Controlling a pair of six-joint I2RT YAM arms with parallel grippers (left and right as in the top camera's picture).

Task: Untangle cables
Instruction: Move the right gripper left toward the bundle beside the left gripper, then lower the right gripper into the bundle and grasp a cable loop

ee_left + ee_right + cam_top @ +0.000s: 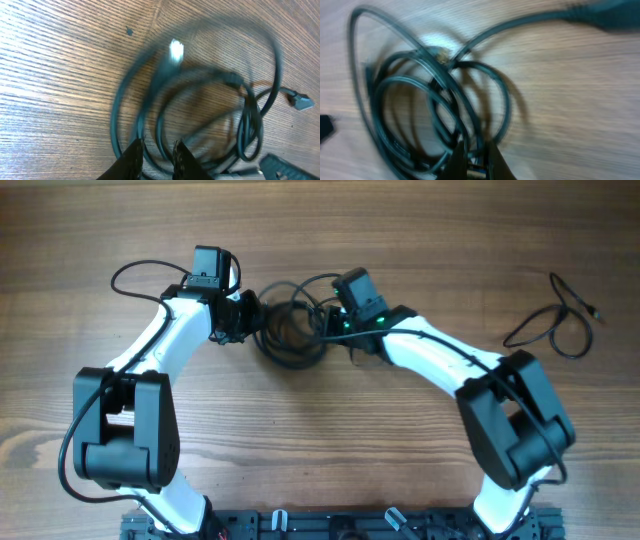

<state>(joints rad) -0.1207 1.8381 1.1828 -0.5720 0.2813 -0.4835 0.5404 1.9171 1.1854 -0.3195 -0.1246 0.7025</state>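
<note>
The right gripper point(475, 162) has its fingers drawn nearly together, with a strand of the tangled cable coil point(432, 75) pinched between them. The left gripper point(157, 157) is partly open and empty on the coil's opposite side. The coil lies on the wooden table point(400, 240) between the two grippers, with a second, loose cable point(545, 315) well apart on the robot's right. To do this step well, each gripper should hold a single strand rather than a bundle and pull apart slowly and low, so the loops slide free instead of cinching into a knot.
</note>
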